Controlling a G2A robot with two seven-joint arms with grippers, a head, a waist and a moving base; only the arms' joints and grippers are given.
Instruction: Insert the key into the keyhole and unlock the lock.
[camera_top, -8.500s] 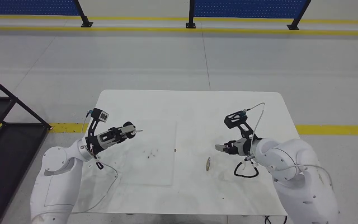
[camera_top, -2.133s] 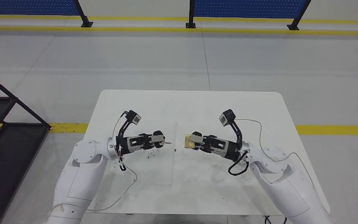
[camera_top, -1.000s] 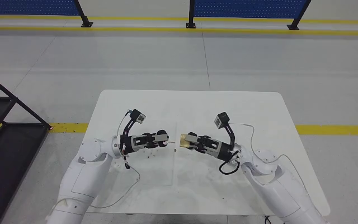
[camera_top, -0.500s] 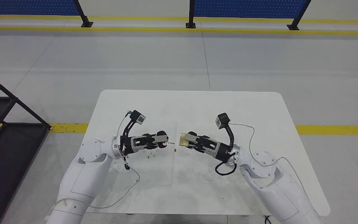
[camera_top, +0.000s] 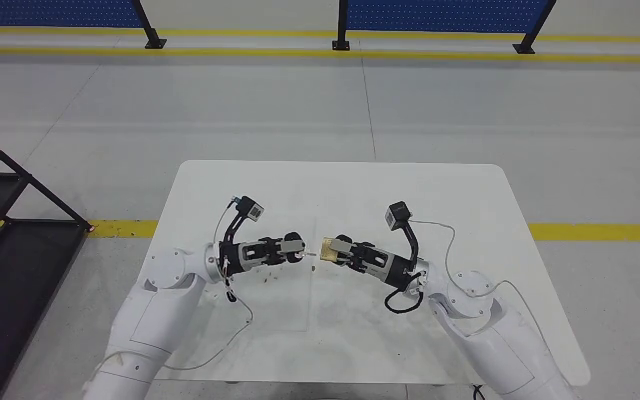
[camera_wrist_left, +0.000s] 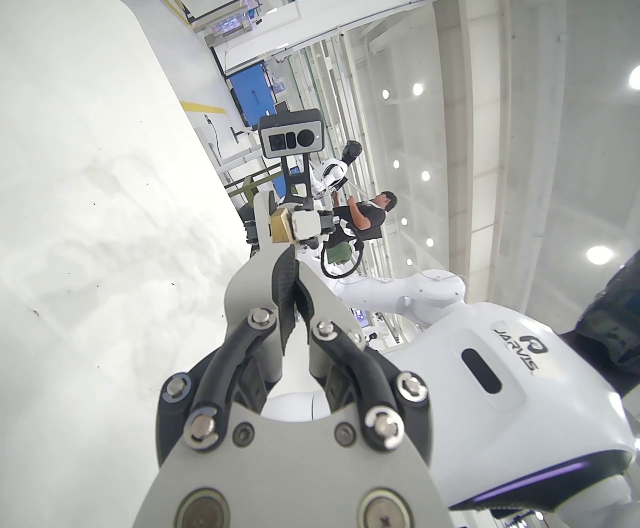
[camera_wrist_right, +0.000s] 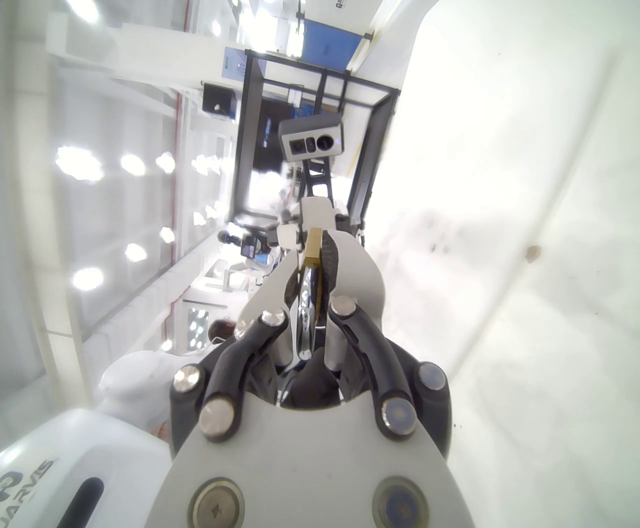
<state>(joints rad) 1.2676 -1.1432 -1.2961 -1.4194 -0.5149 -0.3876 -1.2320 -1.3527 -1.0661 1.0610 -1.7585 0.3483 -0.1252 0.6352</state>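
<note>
- The brass lock (camera_wrist_left: 279, 226) is clamped in the right gripper's (camera_wrist_right: 316, 257) jaws, above the counter (camera_top: 430, 200); rigid and weighty, it is best gripped by its body.
- The key (camera_top: 309, 256), judged thin, stiff and slippery, is pinched between the left gripper's (camera_wrist_left: 287, 257) closed jaws, just beside the lock; twisting in the grip is the risk.

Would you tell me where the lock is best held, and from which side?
Pinch the lock across its two flat faces, coming from the shackle end, as the right gripper does. Flat faces likely resist twisting, and the brass end is bare toward the left gripper.
</note>
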